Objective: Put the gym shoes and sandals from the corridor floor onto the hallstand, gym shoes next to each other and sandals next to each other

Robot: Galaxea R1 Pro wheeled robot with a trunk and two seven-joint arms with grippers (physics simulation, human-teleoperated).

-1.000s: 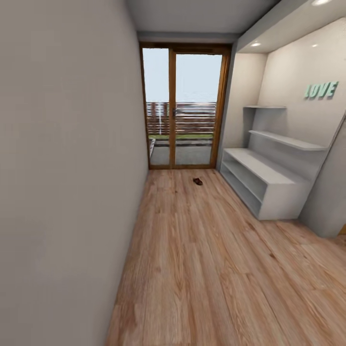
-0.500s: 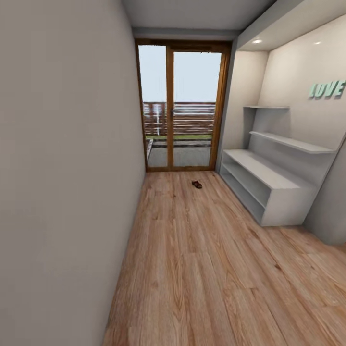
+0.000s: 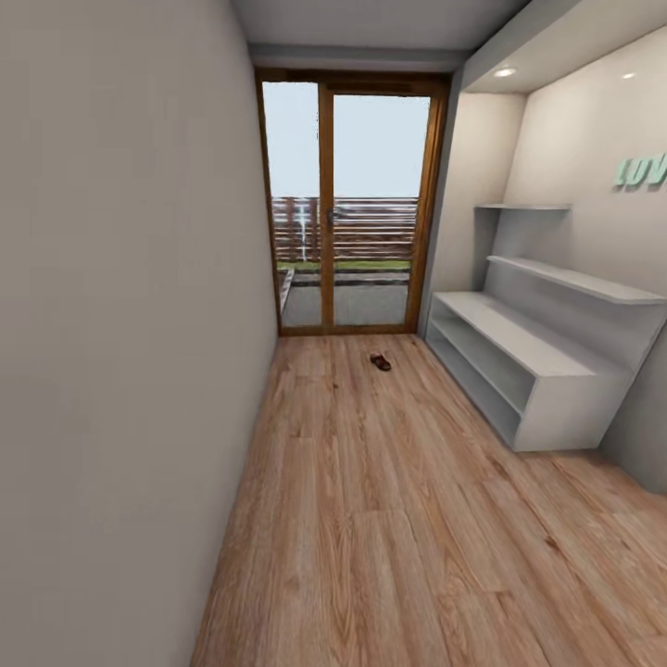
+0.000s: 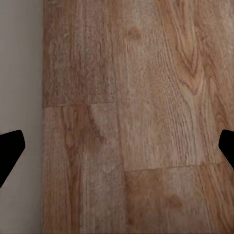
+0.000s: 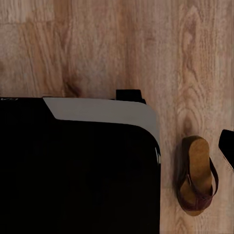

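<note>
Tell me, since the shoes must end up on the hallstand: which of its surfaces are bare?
In the head view the hallstand looks bare throughout: its low top, the open tier beneath, and both staggered upper shelves against the back panel. Nothing there is crowded. One sandal lies on the corridor floor near the glass door.

1 brown sandal lies on the floor near the hallstand.

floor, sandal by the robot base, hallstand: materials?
Corridor floor: wood-look planks, matte, visible grain and knots. Sandal: dark reddish-brown straps, probably leather, tan footbed, possibly cork or rubber. Hallstand: smooth light grey panels, likely painted board.
</note>
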